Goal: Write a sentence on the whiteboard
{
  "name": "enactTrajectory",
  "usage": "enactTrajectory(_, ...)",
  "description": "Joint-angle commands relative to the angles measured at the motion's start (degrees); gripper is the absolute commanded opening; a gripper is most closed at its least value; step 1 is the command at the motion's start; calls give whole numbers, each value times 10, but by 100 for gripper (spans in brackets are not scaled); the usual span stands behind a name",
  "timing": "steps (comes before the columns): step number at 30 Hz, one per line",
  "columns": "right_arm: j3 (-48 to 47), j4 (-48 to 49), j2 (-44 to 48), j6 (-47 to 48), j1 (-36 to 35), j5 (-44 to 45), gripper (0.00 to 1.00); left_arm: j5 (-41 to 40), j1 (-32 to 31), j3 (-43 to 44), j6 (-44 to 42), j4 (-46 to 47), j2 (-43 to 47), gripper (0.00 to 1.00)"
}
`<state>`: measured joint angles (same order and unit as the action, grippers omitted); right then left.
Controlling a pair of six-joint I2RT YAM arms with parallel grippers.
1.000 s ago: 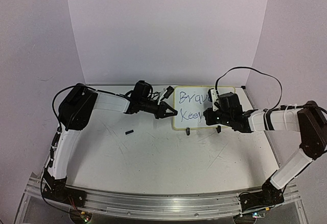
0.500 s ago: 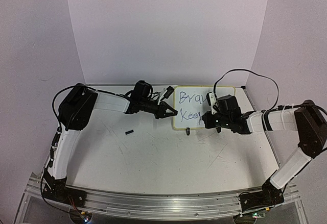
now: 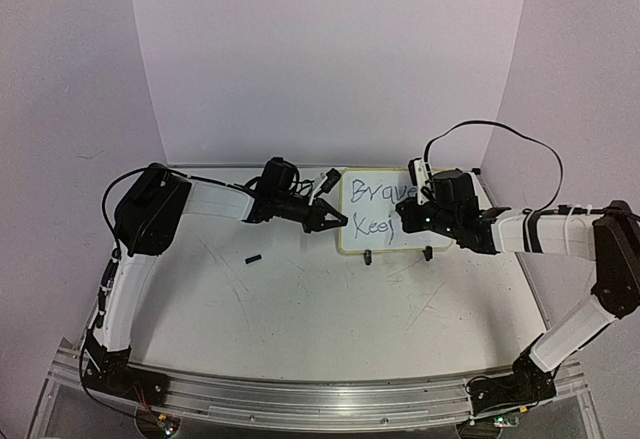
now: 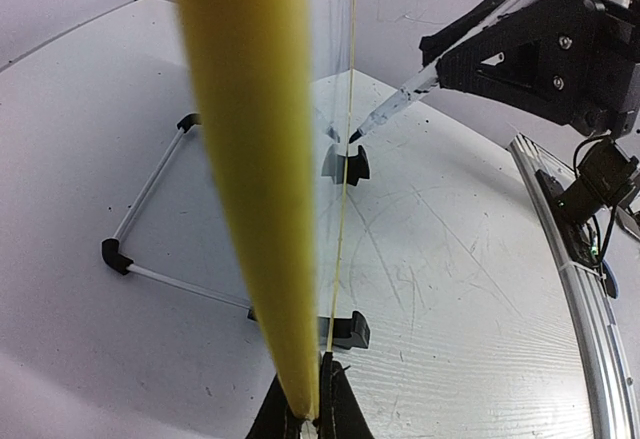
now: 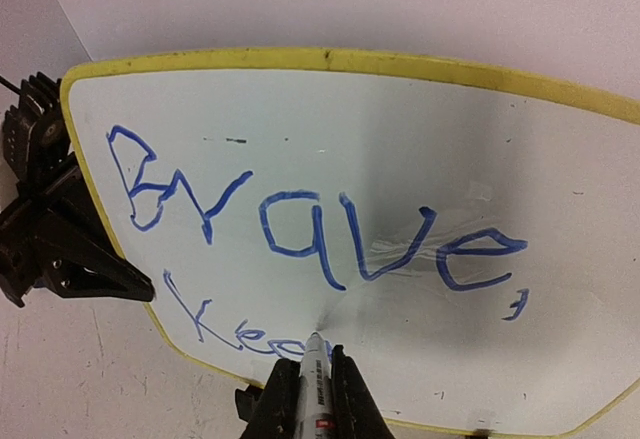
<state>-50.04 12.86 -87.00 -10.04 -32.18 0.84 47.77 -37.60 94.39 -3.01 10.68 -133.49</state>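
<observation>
Toward the far middle of the surface (image 3: 330,319): one whiteboard (image 3: 385,214), white face with a thin yellow rim, standing on its long lower edge on two black clip feet (image 3: 369,256). The left wrist view saw it edge-on, with a thin wire frame (image 4: 150,189) with black corner pieces lying on the surface behind it.

Writing on the face, blue ink, two lines: "Brave," above; below it, a shorter word that read "Kee" and then was hidden by the pen.

Left fingers (image 4: 340,419): closed on the whiteboard's left edge, the yellow rim pinched between them.

Right fingers (image 5: 352,404): closed around a marker (image 5: 313,374), held in front of the lower half of the face. The marker's tip was slightly off the board at the end of the second line, just below the "a" of the upper word.

Left arm: reached across from the left, ending at the board's left side. Right arm: reached in from the right, with a black cable (image 3: 500,139) looped above it.

Other item: one small dark object (image 3: 253,258), kind not clear, lying on the surface well apart from the board, to its near left.
</observation>
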Motion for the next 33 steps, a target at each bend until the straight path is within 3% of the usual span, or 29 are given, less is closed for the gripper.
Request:
enactTrajectory(1,-22,15,-17,9,-1,24,0,-92,6,-4,-41,-85,-18,0)
enactTrajectory(21,4,13,1,8,1,106,0,-94,7,-4,-43,-85,-18,0)
enactTrajectory(33,26,11,11,4,7,107,0,-95,7,-6,-42,-85,-17,0)
